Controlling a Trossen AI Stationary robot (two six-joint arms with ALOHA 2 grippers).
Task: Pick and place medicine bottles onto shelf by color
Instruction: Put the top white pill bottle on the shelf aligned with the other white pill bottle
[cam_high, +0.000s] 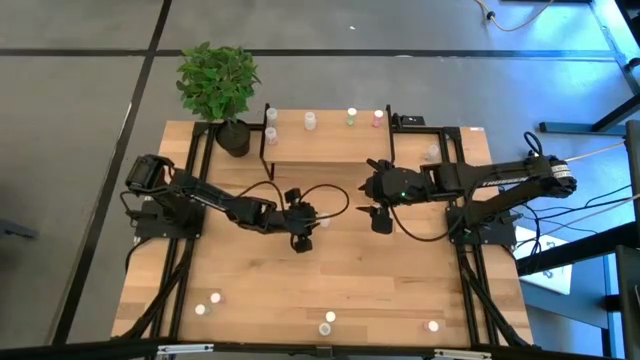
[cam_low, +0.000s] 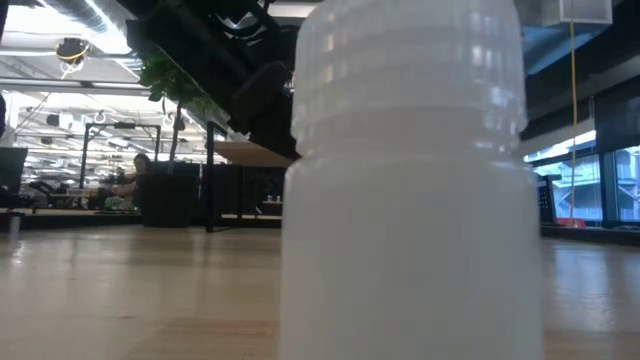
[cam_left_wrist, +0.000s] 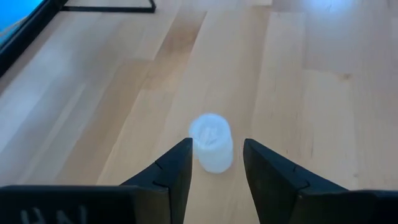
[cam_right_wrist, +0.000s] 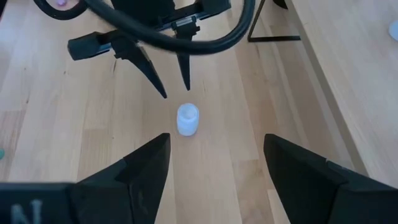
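A small white-capped medicine bottle (cam_left_wrist: 211, 143) stands upright on the wooden table (cam_high: 400, 290) near its middle. My left gripper (cam_left_wrist: 217, 143) is open and slants down at the bottle from the table's left. In the right wrist view its fingertips (cam_right_wrist: 165, 93) stop just short of the bottle (cam_right_wrist: 188, 119). My right gripper (cam_right_wrist: 216, 138) hovers open above and to the right of the same bottle (cam_high: 325, 222). The shelf (cam_high: 330, 140) stands at the far edge, with white-, green- and pink-capped bottles along its back.
A potted plant (cam_high: 218, 85) stands at the shelf's left end. One bottle (cam_high: 432, 153) stands right of the shelf. Several more stand along the near edge (cam_high: 330, 320); one (cam_low: 410, 180) fills the low view. Bare table lies between the grippers and the near edge.
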